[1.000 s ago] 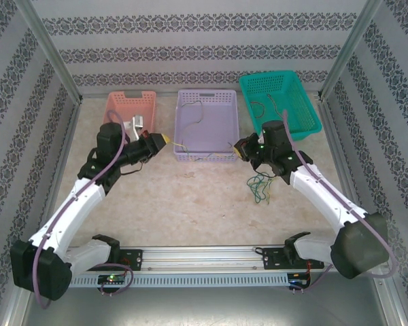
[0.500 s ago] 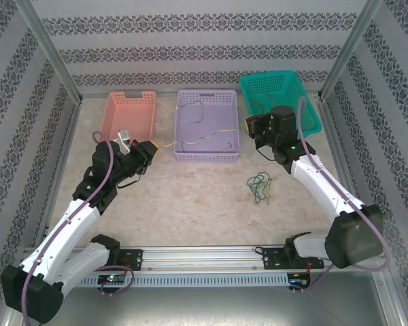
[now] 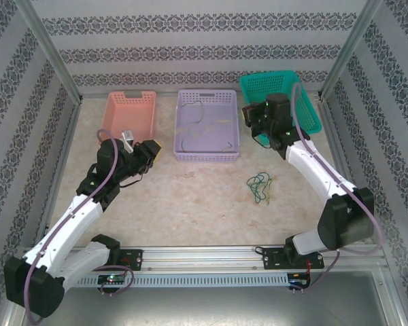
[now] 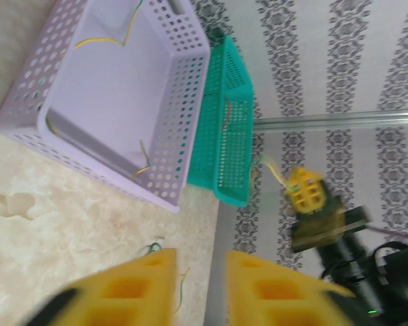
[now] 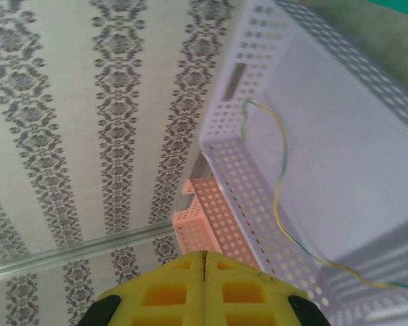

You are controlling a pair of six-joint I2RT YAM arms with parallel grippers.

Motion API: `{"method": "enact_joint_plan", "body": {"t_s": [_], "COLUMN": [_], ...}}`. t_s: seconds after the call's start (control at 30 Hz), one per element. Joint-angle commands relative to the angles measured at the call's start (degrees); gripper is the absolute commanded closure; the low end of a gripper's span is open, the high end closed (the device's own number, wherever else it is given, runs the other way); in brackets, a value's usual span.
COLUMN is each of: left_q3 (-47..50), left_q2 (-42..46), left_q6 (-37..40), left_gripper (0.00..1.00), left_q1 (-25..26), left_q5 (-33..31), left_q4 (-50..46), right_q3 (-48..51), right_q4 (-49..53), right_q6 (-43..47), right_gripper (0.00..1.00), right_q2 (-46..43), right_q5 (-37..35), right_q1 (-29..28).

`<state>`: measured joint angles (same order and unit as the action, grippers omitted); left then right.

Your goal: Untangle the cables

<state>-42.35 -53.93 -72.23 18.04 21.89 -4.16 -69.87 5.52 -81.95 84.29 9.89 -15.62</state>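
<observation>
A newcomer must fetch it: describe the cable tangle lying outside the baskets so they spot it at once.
Find the lilac basket, the middle of three along the table's far edge. From its right front corner come toward the near edge onto bare tabletop. There lies a tangle of green cables; unlike the other wires, it sits on the table, not in a basket.

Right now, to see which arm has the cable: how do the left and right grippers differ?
The left gripper has its jaws apart, nothing between them; the right gripper is shut. The left hangs over the table by the pink basket; the right is up at the teal basket. A yellow cable leads from the right's tips, none from the left's. Both have yellow fingers.
</observation>
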Motion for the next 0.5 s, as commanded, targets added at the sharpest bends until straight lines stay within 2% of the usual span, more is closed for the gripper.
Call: {"method": "enact_joint_plan", "body": {"t_s": [0.0, 0.1, 0.17, 0.3, 0.47], "left_q3": [-3.5, -7.4, -10.4, -14.7, -14.9], "left_q2": [-2.1, -3.3, -3.2, -1.7, 0.6], "left_q6": [1.9, 5.5, 8.3, 12.5, 12.9], "left_gripper": [0.49, 0.35, 0.29, 0.28, 0.3], "left_q1": [0.7, 0.8, 0.7, 0.7, 0.7], "left_q5": [3.2, 3.6, 2.2, -0.8, -2.2], "left_q4": [-3.4, -8.9, -14.0, -21.5, -24.3], "right_q3": [-8.0, -13.1, -17.0, -25.7, -24.0], "right_q4": [0.9, 3.5, 6.8, 16.1, 17.5], "right_q6": [10.1, 16.3, 21.3, 32.6, 31.9], "right_gripper": [1.0, 1.0, 1.0, 1.0, 1.0], "right_q2": [3.2, 5.9, 7.6, 11.7, 12.3], "right_q5": [0.8, 1.9, 2.2, 0.2, -4.9], "right_q1": [-0.6, -0.3, 0.1, 0.7, 0.9]}}
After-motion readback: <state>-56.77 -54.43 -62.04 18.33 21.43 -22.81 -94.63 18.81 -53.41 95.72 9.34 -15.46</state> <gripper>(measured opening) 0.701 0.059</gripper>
